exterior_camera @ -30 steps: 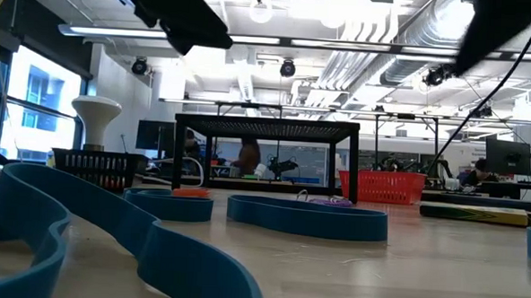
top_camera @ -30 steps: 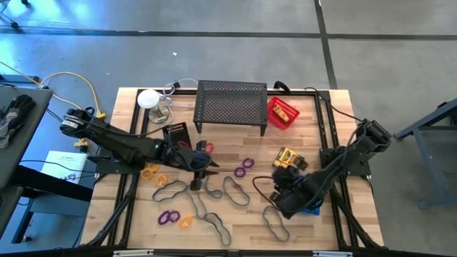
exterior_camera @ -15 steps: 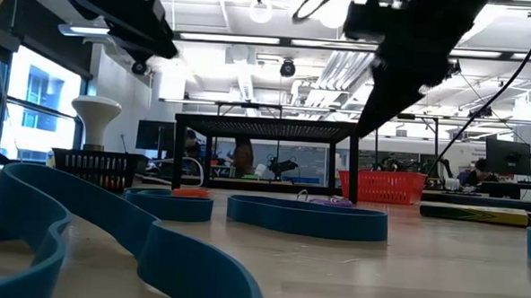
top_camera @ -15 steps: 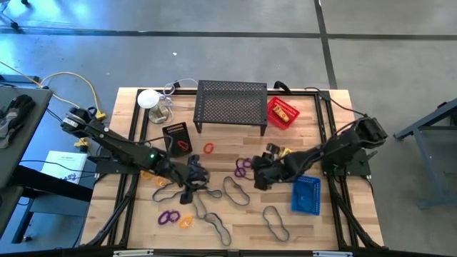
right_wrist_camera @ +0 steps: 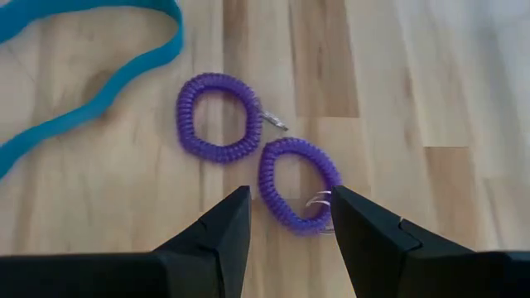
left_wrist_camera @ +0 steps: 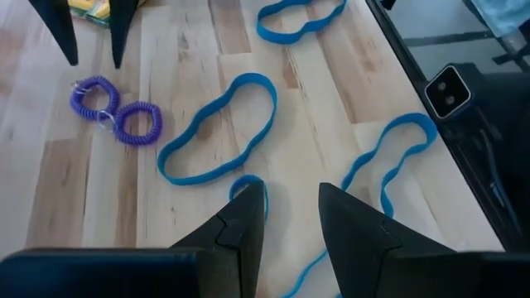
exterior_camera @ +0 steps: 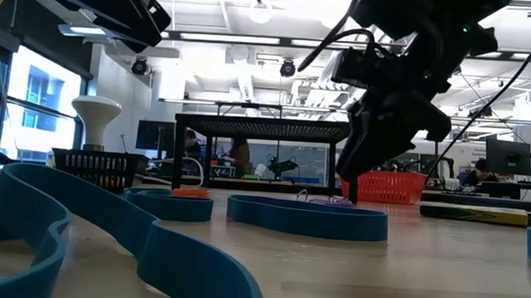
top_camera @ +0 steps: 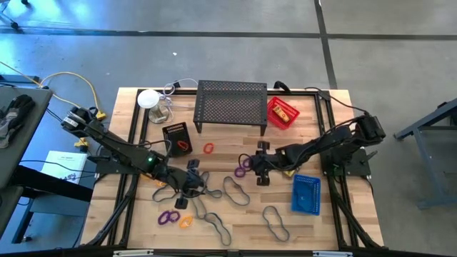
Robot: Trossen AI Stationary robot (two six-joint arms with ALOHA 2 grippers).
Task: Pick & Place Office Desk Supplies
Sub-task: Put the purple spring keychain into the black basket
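Right gripper (right_wrist_camera: 284,217) has swung over from the blue mesh tray (top_camera: 307,194) and is hovering half open, empty, above the purple coil rings (right_wrist_camera: 252,149) mid-table. They're looking light and springy, probably best pinched across one coil. Left gripper (left_wrist_camera: 290,219) is hanging open over a blue loop (left_wrist_camera: 217,128).

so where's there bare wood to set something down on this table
Free patches: the front right corner beside the blue mesh tray, and the back right edge past the red tray. A smaller gap lies between the black tray and the perforated stand. The middle is crowded with loops, coil rings and both pincers.
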